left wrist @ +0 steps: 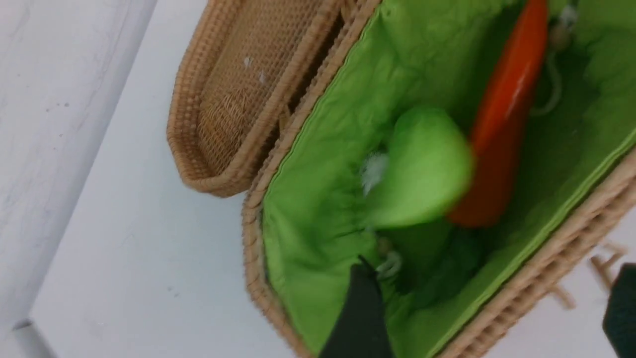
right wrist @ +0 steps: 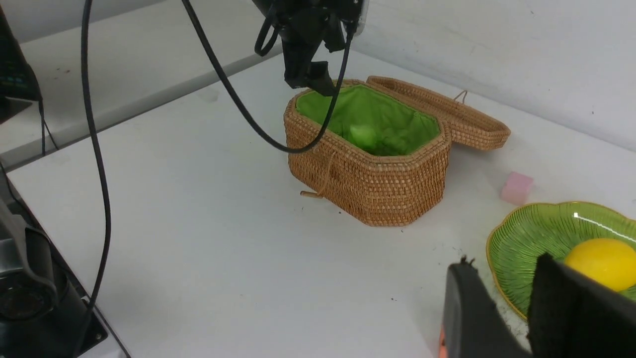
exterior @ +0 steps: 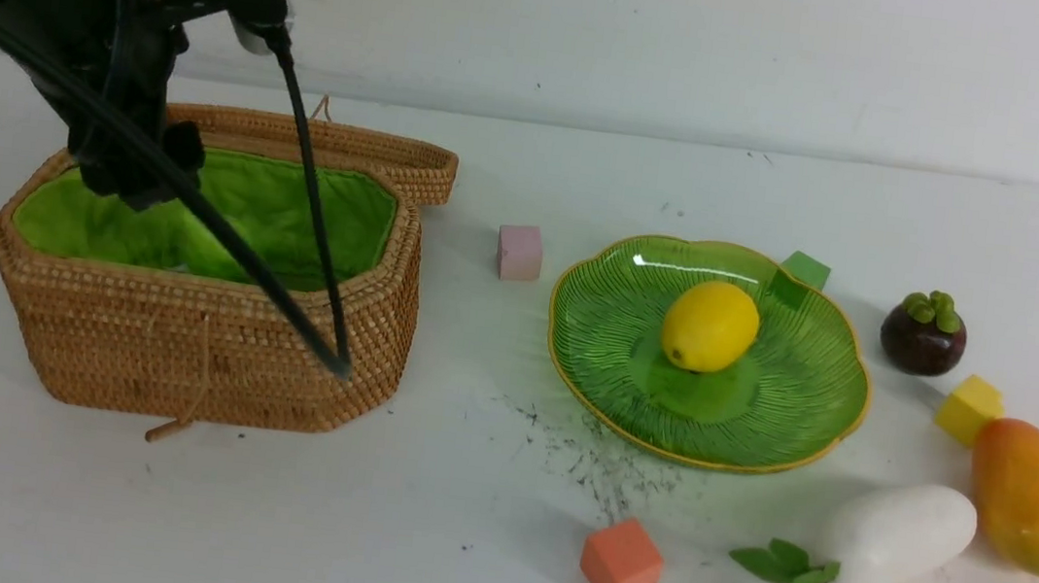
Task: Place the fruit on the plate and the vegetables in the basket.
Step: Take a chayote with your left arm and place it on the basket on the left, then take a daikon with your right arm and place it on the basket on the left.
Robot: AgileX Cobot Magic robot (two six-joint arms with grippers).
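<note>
Yellow lemon — ribbed green plate

Front view forward, wrist views oblique, all sharing basket

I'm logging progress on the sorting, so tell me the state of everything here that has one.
basket: lid open, folded back.
carrot: inside the basket.
cucumber: inside the basket, blurred.
plate: holds only the lemon.
lemon: on the plate.
mango: on the table.
mangosteen: on the table.
radish: lying on the table.
left gripper: open above the basket.
right gripper: partly open.
</note>
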